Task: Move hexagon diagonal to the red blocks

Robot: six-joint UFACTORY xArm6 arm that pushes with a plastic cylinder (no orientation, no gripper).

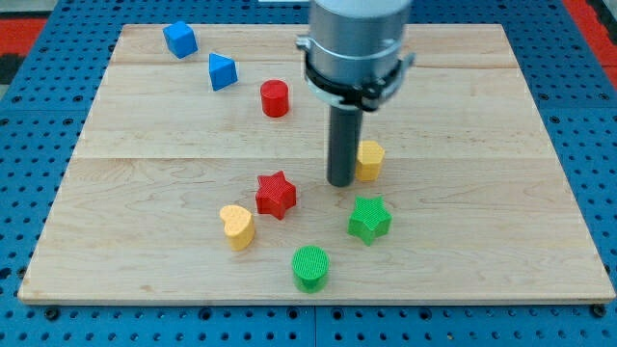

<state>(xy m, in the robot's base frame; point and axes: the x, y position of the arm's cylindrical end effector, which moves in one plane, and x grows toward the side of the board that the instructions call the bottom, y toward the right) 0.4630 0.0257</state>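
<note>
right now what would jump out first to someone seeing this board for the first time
The big grey arm coming down from the view's top, ending in a dark rod whose tip sits just left of the yellow hexagon, touching or nearly so. Next, the bright cluster below it: red star, yellow heart, green star and green cylinder. Toward the top left are a red cylinder and two blue blocks.

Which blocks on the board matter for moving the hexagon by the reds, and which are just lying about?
In the job: yellow hexagon, touching my tip on its right; red cylinder; red star.

Lying about: blue cube, blue triangle, yellow heart, green star, green cylinder.
</note>
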